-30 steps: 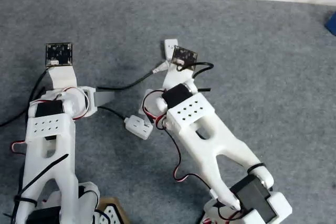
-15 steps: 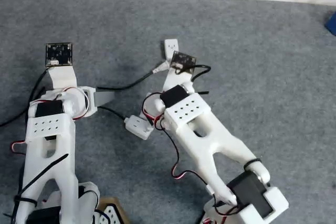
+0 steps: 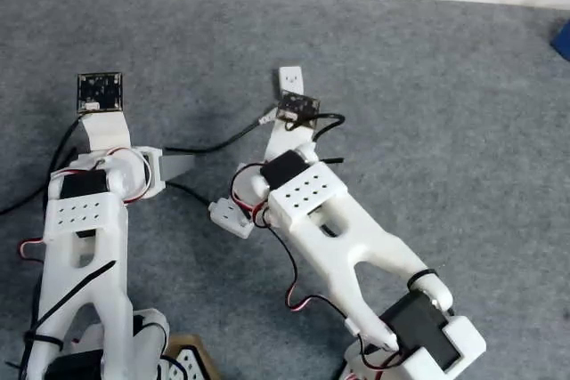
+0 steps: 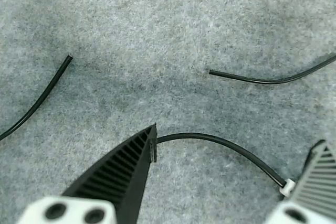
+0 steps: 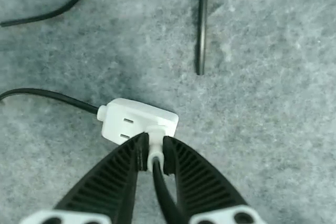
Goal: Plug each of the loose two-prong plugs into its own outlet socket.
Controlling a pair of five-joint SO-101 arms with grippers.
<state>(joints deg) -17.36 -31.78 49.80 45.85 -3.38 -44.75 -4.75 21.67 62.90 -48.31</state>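
Note:
My right gripper [image 5: 155, 140] is shut on a white two-prong plug [image 5: 155, 149] whose black cord runs back between the fingers. The plug's front touches the side of a white outlet socket [image 5: 137, 120]; its prongs are hidden. Two slots on the socket's upper face are empty. In the high view this socket [image 3: 230, 216] lies partly under the right arm [image 3: 307, 193]. My left gripper [image 4: 236, 137] is open low over the carpet, with a black cord [image 4: 220, 142] lying between its fingers. A second white piece [image 3: 290, 79] and a white-tipped cord end [image 3: 267, 116] lie beyond the right wrist.
Grey carpet covers the whole floor. Loose black cord ends [image 4: 67, 60] [image 4: 211, 72] lie ahead of the left gripper. Another cut cord end [image 5: 200, 69] lies beyond the socket. A blue object [image 3: 563, 37] sits at the far right edge.
The right arm has shifted left and drawn in, and the socket has slid slightly left with it. The white piece beyond its wrist is still partly covered. The left arm has not moved.

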